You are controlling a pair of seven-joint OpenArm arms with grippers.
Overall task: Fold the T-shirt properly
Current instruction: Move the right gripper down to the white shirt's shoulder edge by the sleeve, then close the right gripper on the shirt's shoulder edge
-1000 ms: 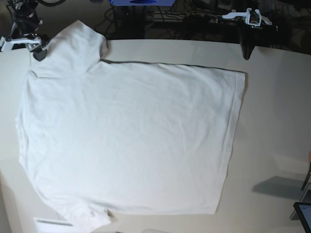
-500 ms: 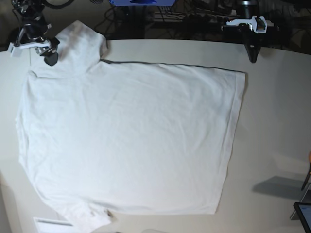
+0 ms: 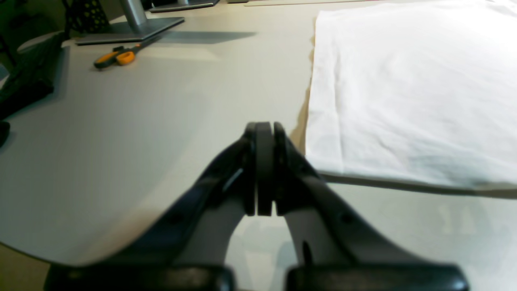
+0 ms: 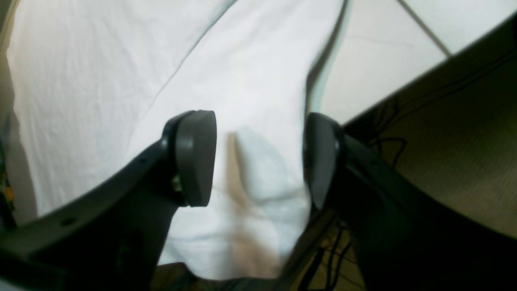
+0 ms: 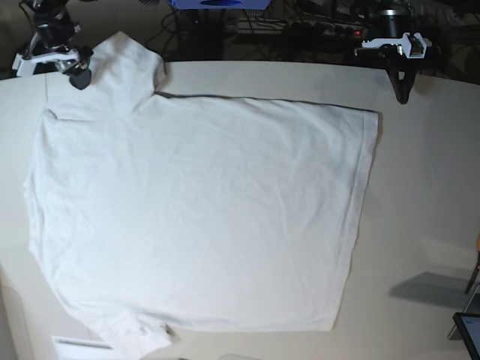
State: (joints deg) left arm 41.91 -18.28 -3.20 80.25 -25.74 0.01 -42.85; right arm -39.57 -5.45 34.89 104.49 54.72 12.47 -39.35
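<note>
The T-shirt [image 5: 195, 217] lies spread flat on the off-white table [image 5: 427, 187], covering most of its left and middle part in the base view. Its cloth is softly wrinkled. One sleeve points toward the far left corner, and the straight hem runs down the side nearer the table's right end.

Over that far sleeve hangs the right gripper [image 5: 77, 75], its jaws standing apart with nothing between them. In the right wrist view the two dark pads of the right gripper [image 4: 258, 157] frame white cloth below, next to the table's edge (whether the pads touch the cloth cannot be told).

The left gripper [image 5: 403, 94] is at the far edge of the table, just beyond the shirt's hem corner and clear of the cloth. Its jaws are pressed together and grasp nothing, as the left wrist view shows plainly.

Farther along the table, well apart from the shirt, lie orange-handled scissors [image 3: 117, 57] beside a grey monitor stand [image 3: 133, 24].
</note>
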